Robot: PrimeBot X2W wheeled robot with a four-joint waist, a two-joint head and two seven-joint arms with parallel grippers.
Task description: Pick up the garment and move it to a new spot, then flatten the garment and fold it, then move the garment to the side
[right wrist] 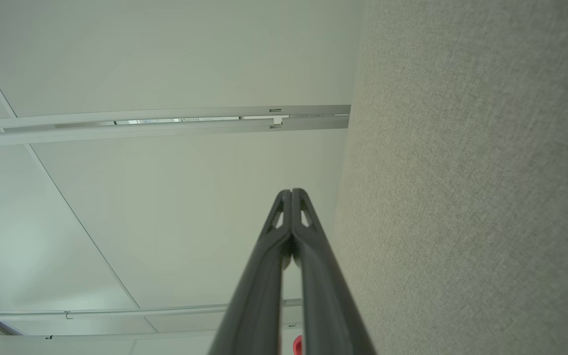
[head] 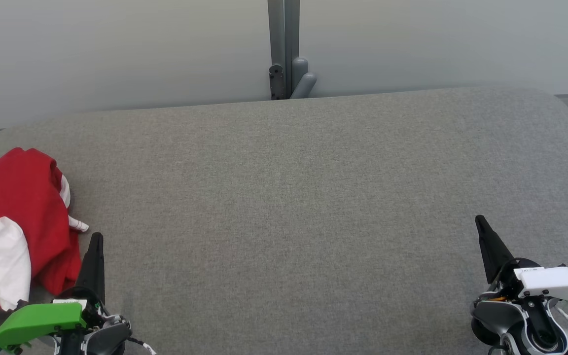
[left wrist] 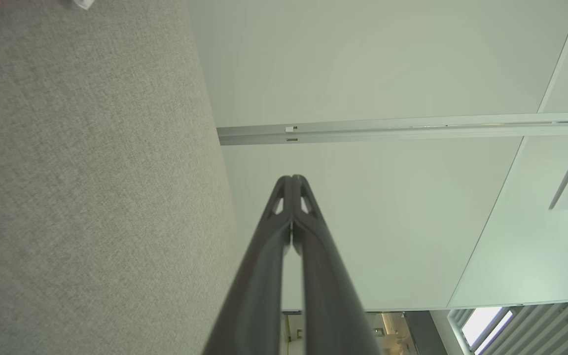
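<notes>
1. At the left edge of the grey fabric surface (head: 289, 197), toward its near corner, the red-and-white garment (head: 15, 217) lay in a rumpled heap, part of it cut off by the head view's border.
2. The left gripper (head: 95, 241) sat just beside the heap's right side, its fingers pressed tip to tip on nothing.
3. The right gripper (head: 482, 227) rested by the near right corner, well apart from the garment, likewise clenched and empty.
4. By the look of it, no stage was done: the cloth was bunched, showed no tidy fold, and neither gripper held it.
5. Left to do, as I judged it: grasp and carry it toward the surface's middle, spread it flat, fold it, then shift it aside.
</notes>
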